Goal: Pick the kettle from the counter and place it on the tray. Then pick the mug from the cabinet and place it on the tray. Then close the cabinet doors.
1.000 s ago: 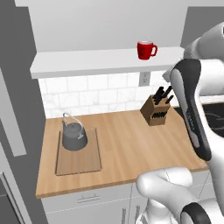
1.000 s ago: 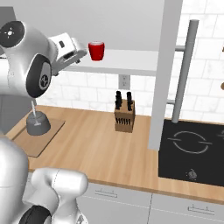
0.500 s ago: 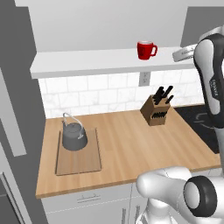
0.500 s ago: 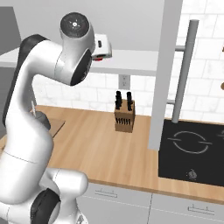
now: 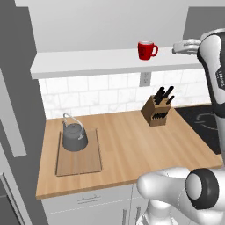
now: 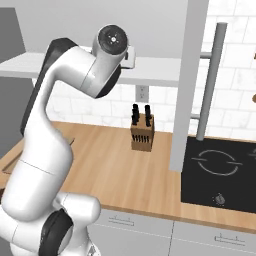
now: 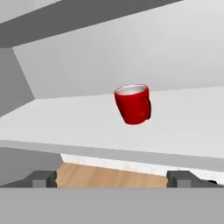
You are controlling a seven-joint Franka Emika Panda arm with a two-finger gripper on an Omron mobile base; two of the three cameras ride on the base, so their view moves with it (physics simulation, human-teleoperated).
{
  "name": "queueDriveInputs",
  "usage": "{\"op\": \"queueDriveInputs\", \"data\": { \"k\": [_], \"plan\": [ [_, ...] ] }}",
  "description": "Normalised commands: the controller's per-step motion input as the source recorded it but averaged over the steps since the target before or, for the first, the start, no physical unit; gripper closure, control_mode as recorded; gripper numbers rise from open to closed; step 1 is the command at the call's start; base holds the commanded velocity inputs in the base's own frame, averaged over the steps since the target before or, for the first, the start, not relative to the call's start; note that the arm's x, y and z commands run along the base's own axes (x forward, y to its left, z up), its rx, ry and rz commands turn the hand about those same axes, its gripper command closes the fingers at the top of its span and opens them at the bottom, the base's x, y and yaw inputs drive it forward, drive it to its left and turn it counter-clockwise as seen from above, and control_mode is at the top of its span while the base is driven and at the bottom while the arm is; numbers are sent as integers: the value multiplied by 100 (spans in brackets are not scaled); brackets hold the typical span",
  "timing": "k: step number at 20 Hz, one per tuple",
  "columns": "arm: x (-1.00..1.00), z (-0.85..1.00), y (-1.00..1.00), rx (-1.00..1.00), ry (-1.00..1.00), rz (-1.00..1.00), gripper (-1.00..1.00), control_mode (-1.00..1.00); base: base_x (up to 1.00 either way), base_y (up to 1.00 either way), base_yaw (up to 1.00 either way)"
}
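Mug (image 7: 133, 104) on cabinet (image 5: 101, 61) shelf; the spread hand (image 7: 113, 178) has risen level with it.

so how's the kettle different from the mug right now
The kettle is dark grey metal, squat, with an arched wire handle on top; the mug is bright red, smaller, with a side handle. The kettle sits on the tray on the counter; the mug stands up on the cabinet shelf. Both are upright, and neither is held.
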Motion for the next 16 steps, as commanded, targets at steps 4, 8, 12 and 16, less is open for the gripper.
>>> {"op": "queueDriveInputs", "data": {
  "k": [4, 8, 12, 16],
  "plan": [
    [32, -14, 5, 1, 0, 0, -100, -100, 0, 0, 0],
    [43, -11, 3, 0, 0, 0, -100, -100, 0, 0, 0],
    [39, -1, 0, 0, 0, 0, -100, -100, 0, 0, 0],
    [39, -7, 0, 0, 0, 0, -100, -100, 0, 0, 0]
  ]
}}
